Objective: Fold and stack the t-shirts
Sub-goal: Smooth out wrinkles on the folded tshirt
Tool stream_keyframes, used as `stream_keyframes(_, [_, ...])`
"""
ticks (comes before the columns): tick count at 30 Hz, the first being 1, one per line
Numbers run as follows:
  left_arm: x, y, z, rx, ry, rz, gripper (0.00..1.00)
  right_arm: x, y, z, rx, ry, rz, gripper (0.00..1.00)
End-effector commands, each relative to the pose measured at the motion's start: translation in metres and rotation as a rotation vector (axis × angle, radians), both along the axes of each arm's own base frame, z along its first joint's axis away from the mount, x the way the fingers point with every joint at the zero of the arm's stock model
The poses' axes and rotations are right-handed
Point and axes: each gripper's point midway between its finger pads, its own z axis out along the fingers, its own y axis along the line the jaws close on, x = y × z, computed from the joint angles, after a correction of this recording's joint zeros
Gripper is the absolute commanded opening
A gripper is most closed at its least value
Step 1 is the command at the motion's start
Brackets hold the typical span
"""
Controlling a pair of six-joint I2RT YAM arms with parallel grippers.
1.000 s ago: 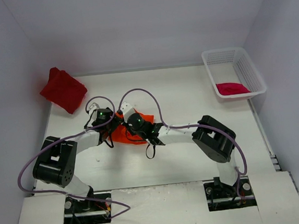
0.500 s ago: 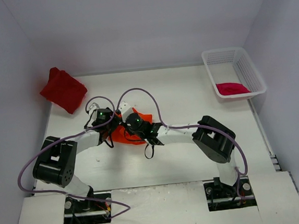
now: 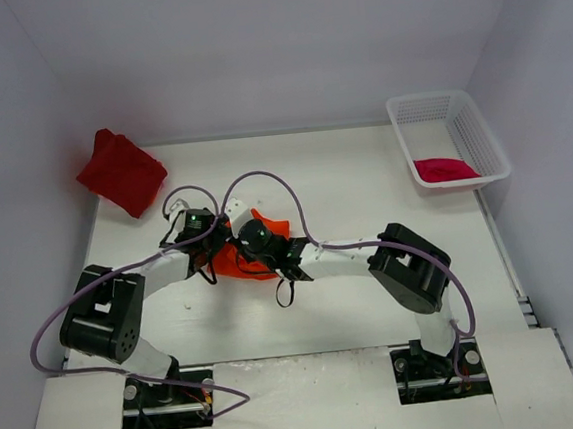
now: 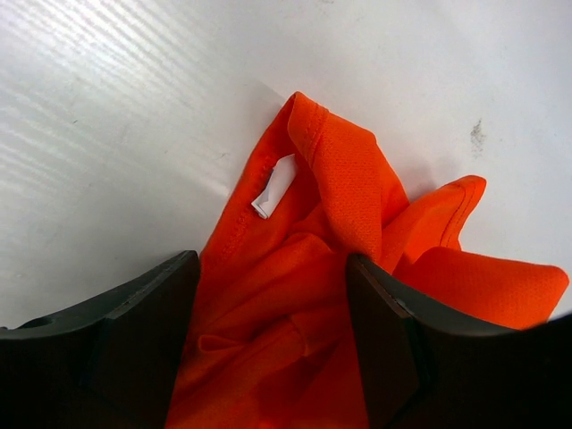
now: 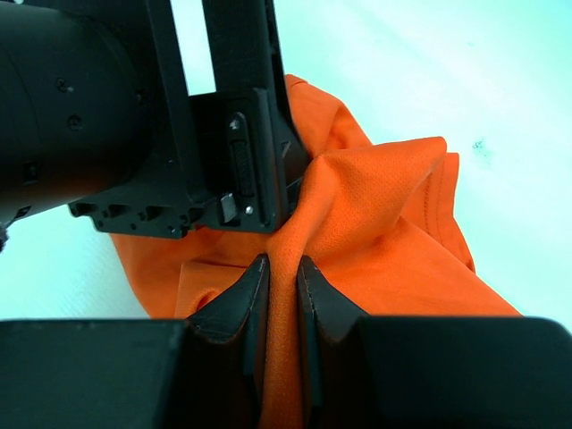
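- The orange t-shirt point(image 3: 235, 263) lies in a crumpled heap on the table point(image 3: 363, 168), left of the middle and nearer the near edge than the far one. Both arms are bent in over it.
- The right gripper point(image 5: 279, 268) is nearly closed, and its two fingers pinch an upright ridge of the orange cloth between them.
- The left gripper point(image 4: 270, 264) has its jaws wide apart, astride another bunch of the same shirt. Cloth fills the gap between the jaws, but they do not look clamped on it.
- A white tag point(image 4: 273, 186) shows at a hemmed edge that I take to be the neckline, just ahead of the left fingers.
- The dark red t-shirt point(image 3: 120, 172) sits as a rough bundle at the far left corner. Whether it is properly folded is too hard to tell from above.
- The crimson-pink t-shirt point(image 3: 445, 168) lies inside the basket point(image 3: 428, 108) at the far right corner, not yet taken out.
- As I judge it, the task is at an early stage:
  - The orange shirt is not spread flat, let alone folded.
  - The pink one is untouched.
  - No two shirts lie on each other, so the stack is not begun.
- What remains is to flatten and fold the orange shirt, fetch and fold the pink one, then gather all three into one pile.
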Motion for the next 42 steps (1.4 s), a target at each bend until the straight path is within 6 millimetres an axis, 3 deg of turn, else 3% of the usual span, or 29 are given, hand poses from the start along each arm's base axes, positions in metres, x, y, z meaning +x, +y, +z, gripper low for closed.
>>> stream_keyframes(1, [-0.016, 0.005, 0.004, 0.041, 0.063, -0.016, 0.62, 0.008, 0.018, 0.052, 0.127, -0.075, -0.009, 0.04])
stream_keyframes(11, [-0.014, 0.011, 0.015, 0.036, 0.048, -0.003, 0.62, 0.007, 0.018, 0.056, 0.133, -0.082, -0.008, 0.04])
stream_keyframes(23, [-0.009, 0.021, 0.021, 0.054, 0.025, 0.024, 0.62, 0.006, 0.018, 0.044, 0.13, -0.066, -0.006, 0.03])
stream_keyframes(29, [0.009, 0.021, 0.057, 0.093, -0.069, -0.018, 0.62, 0.004, 0.017, 0.036, 0.119, -0.058, -0.004, 0.03])
stream_keyframes(34, [0.011, 0.023, 0.073, 0.117, -0.082, -0.036, 0.61, 0.003, 0.017, 0.033, 0.124, -0.051, -0.004, 0.03])
stream_keyframes(42, [-0.001, 0.032, 0.066, 0.114, -0.067, -0.008, 0.61, 0.0, 0.023, 0.037, 0.135, -0.051, 0.015, 0.03])
